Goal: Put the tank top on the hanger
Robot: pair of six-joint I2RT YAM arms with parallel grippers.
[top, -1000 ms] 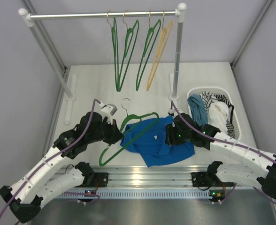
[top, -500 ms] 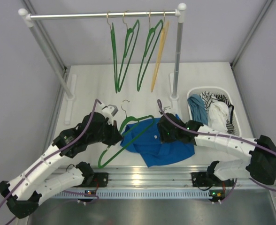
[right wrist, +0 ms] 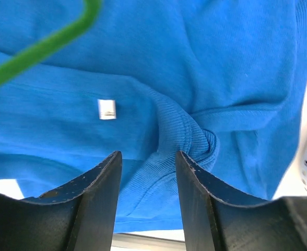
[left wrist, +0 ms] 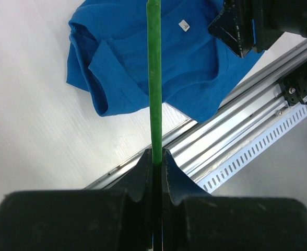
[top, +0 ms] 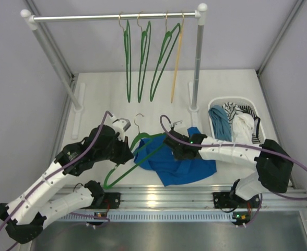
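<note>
One ribbed fold of the tank top [right wrist: 195, 68] lies lower centre between the parted fingers of the right gripper [right wrist: 146, 162], while the left gripper [left wrist: 156, 159] clamps the hanger [left wrist: 154, 78]

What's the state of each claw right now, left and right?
Left claw: closed on the hanger.
Right claw: open over a fold of the tank top, gripping nothing.

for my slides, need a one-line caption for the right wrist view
Open right gripper framing a bunched ribbed fold of the blue tank top, green hanger crossing the upper left corner.
</note>
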